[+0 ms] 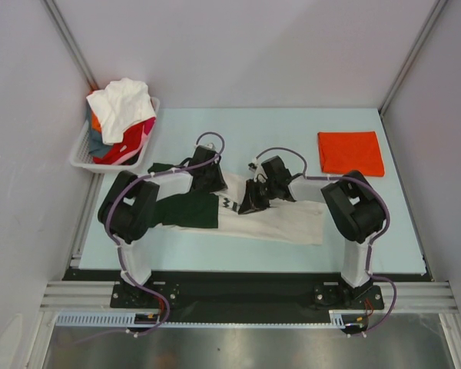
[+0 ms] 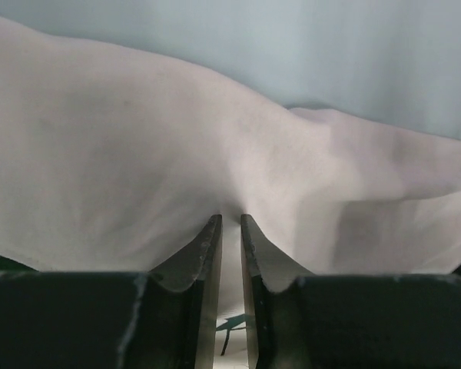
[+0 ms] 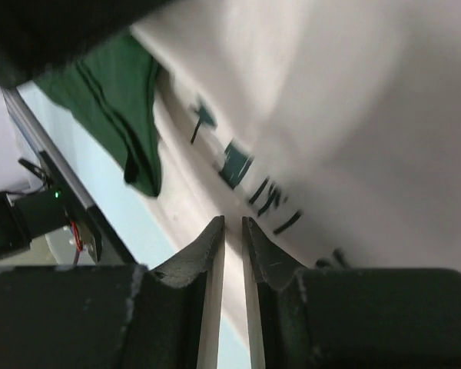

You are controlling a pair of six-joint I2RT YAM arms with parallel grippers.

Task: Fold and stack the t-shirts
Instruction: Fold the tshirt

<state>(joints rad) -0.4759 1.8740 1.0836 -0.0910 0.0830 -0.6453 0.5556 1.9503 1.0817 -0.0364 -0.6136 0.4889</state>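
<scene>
I am looking at the cream t-shirt [image 1: 284,219] lying spread across the middle of the table [image 1: 292,127]. Its dark green sleeve [image 1: 186,211] is pointing toward the left arm and its pale body is stretching out to the right.

The left gripper [image 1: 211,183] is sitting low on the shirt's far edge, close to the green shoulder. In its wrist view the left gripper [image 2: 230,219] is showing only a thin slot between the jaws. The cream cloth [image 2: 138,154] is bunching up into a ridge right at the fingertips [image 2: 212,231] and running down through the slot, but I am not reading this as a tight pinch on the shirt.

The right gripper [image 1: 250,204] is pressing down beside the small dark chest print, just right of the left gripper. In its own view the right gripper [image 3: 232,221] is equally narrow. Pale cloth is filling the gap between the fingers [image 3: 213,238], but it is only lying behind them, not pinched. The print [image 3: 238,165] and the folded green sleeve [image 3: 127,100] are lying just ahead of the tips.

An orange-red t-shirt [image 1: 351,152] is lying folded at the far right of the table, well apart from both grippers. A heap of t-shirts [image 1: 123,108], white on top with red and pink beneath, is sitting in the white basket [image 1: 81,154] at the far left corner.
</scene>
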